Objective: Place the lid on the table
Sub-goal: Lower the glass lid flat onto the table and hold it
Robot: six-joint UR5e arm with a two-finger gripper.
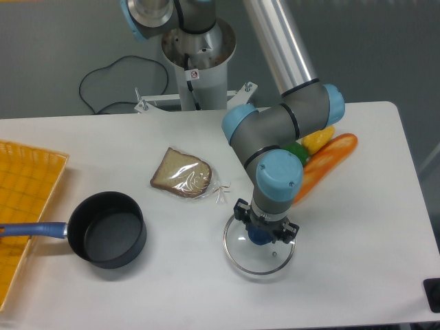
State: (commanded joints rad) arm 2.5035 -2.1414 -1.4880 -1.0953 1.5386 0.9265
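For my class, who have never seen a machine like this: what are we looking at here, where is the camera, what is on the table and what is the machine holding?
This is a jointed robot arm, grey with blue caps, filmed by one fixed camera looking down from the front. Its end effector, a two-finger clamp, appears to be closed on the blue knob of a round glass lid, low over or on the white table. Also on the table: a black saucepan with a blue handle, wrapped bread, toy peppers and a toy baguette partly behind the arm, and an orange tray at the left edge.
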